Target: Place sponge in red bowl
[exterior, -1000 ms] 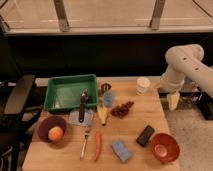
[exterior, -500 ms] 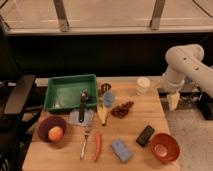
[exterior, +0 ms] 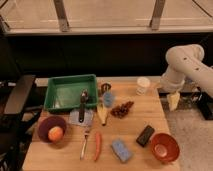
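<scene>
The red bowl [exterior: 164, 147] sits at the near right corner of the wooden table [exterior: 150, 112]. The sponge [exterior: 121, 149] lies flat on the table to the left of the red bowl, apart from it. A black flat object [exterior: 145, 135] lies between them, slightly farther back. The gripper [exterior: 173, 100] hangs well behind the red bowl, just off the table's right edge, at the end of the white arm [exterior: 185, 65]. It is wide open; I cannot tell whether it grips anything, but the sponge is not in it. Far to the left of the red bowl stands a purple bowl [exterior: 44, 127] with an orange fruit [exterior: 55, 133] inside. Behind and to the left of the red bowl are grapes [exterior: 122, 108], a white cup [exterior: 143, 85] and a green tray [exterior: 70, 92]
</scene>
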